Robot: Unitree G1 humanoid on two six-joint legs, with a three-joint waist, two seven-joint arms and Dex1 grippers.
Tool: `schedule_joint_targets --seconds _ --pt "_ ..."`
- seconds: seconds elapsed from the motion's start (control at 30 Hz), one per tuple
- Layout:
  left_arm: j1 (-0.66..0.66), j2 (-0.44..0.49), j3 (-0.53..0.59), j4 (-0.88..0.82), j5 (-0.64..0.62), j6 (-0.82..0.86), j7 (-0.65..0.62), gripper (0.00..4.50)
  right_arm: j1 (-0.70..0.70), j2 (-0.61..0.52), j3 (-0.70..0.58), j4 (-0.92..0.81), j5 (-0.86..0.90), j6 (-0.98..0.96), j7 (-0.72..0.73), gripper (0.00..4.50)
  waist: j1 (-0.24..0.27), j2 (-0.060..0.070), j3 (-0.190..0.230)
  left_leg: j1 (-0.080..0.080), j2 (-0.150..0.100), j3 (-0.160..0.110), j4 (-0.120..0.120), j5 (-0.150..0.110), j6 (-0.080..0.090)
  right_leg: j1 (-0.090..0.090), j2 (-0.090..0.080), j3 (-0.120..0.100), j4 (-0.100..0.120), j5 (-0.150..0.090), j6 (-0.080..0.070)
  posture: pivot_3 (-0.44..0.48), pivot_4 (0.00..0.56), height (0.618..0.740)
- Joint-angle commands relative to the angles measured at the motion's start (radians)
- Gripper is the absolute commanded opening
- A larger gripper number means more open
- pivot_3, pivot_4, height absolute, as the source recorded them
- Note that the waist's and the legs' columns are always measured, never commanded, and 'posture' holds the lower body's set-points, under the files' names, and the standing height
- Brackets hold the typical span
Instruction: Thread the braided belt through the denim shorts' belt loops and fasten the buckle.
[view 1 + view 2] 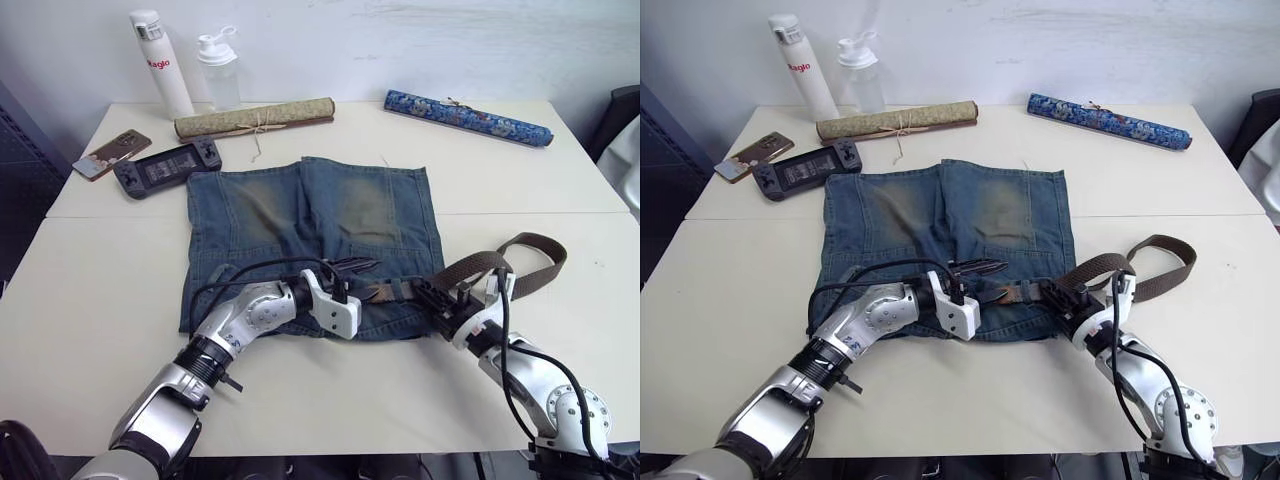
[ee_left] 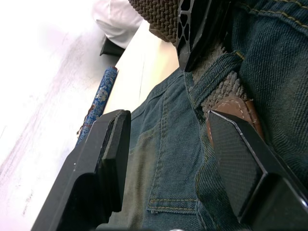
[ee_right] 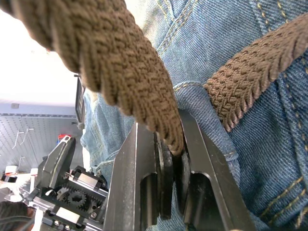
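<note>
Braided belt [image 3: 120, 62] is pinched between the right gripper's [image 3: 169, 159] closed jaws; the left gripper's [image 2: 168, 159] jaws are spread over denim shorts [image 1: 310, 220], buckle hidden.

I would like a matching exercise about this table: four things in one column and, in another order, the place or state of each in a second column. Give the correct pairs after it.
Things:
1. braided belt
2. left gripper
3. blue patterned scroll
4. game controller

Places or states:
A. lies at the far right of the table, beyond the denim shorts
B. lies at the far left, beside a phone
C. pinched in the right gripper, looping off the shorts' right side
D. fingers apart over the waistband

Pairs: 1-C, 2-D, 3-A, 4-B
</note>
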Motion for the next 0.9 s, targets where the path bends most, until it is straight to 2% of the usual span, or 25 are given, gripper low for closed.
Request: schedule_joint_targets --seconds 0.03,0.37,0.63,0.9 --pt "0.013 0.006 -0.022 0.032 0.004 -0.027 -0.008 2.84 0.004 0.006 -0.007 -0.045 0.032 -0.010 0.005 0.00 -0.001 0.000 0.000 0.000 0.000 0.000 0.000 0.000 0.000 0.000 0.000 0.000 0.000 0.000 0.000 0.000 0.150 0.717" --pt "0.062 0.058 0.001 -0.019 -0.077 -0.073 -0.068 2.84 0.016 0.011 -0.053 -0.034 0.083 -0.063 -0.010 0.00 -0.006 0.000 0.000 0.000 0.000 0.000 -0.001 0.000 0.000 0.000 0.000 0.000 0.000 0.000 0.000 0.000 0.150 0.717" --pt "0.053 0.058 -0.008 -0.021 -0.050 -0.045 -0.087 2.84 0.036 0.007 -0.046 -0.064 0.102 -0.060 -0.009 0.00 -0.007 0.000 0.000 0.000 0.000 0.000 -0.001 0.000 0.000 -0.001 0.000 0.000 0.000 0.000 0.000 0.000 0.150 0.717" --pt "0.020 0.043 -0.034 0.007 0.065 -0.023 -0.038 2.84 0.038 0.016 -0.023 -0.075 0.102 -0.058 -0.012 0.00 -0.005 0.000 0.000 0.000 0.000 0.000 0.000 0.000 0.000 0.000 0.000 0.000 0.000 0.000 0.000 0.000 0.150 0.717"
